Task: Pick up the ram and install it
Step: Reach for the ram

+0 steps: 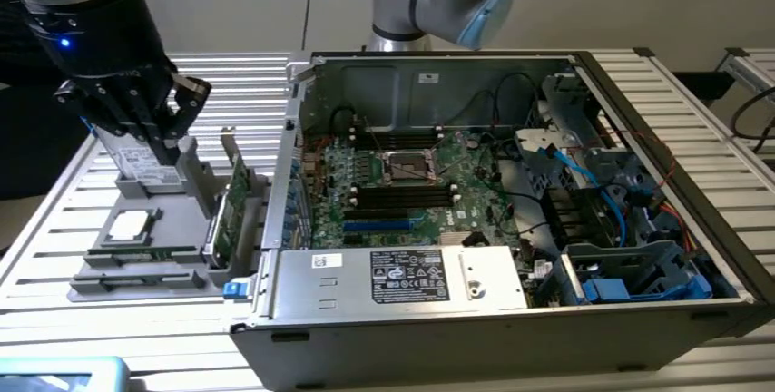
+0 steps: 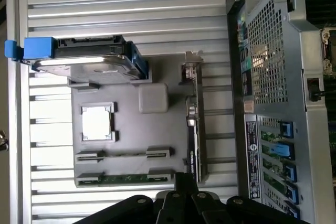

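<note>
My black gripper [image 1: 160, 138] hangs shut with nothing in it, above the far end of a grey parts tray [image 1: 85, 288] on the exterior view's left. The ram [image 1: 143, 254] is a thin green stick standing on edge in a clip slot at the tray's near end. In the wrist view the ram [image 2: 126, 178] lies to the left of my closed fingertips [image 2: 181, 182], apart from them. A second clip slot [image 2: 123, 154] beside it holds a thinner green strip. The motherboard [image 1: 400, 183] with its long black slots lies in the open computer case [image 1: 509, 319].
On the tray also stand an upright hard drive [image 2: 89, 61] with blue tabs, a square processor [image 2: 97, 121] and an upright green expansion card [image 2: 193, 129] with a metal bracket. The case wall [image 2: 268, 77] rises close beside the tray. Everything rests on a slatted metal table [image 2: 131, 3].
</note>
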Tool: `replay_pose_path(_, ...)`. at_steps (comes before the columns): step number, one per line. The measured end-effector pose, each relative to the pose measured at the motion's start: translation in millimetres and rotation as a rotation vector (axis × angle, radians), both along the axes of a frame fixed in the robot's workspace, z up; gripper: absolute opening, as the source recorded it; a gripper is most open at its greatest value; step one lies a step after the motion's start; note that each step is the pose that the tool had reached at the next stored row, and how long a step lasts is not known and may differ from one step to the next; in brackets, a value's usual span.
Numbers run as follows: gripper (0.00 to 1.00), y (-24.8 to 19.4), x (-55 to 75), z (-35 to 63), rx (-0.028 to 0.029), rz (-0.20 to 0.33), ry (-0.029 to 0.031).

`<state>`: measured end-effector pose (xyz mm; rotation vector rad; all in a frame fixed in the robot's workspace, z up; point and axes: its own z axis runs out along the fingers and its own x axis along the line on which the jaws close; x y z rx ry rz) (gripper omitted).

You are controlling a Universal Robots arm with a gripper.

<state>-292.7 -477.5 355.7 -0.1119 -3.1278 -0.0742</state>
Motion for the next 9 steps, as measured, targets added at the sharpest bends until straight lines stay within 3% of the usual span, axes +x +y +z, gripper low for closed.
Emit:
replay_pose_path(4,0.11,-0.8,-20.9,-7.7,0.0,0.0,0.0)
replay_pose_path(9,0.11,-0.8,-33.4,-10.1,-0.0009,0.0,0.0005)
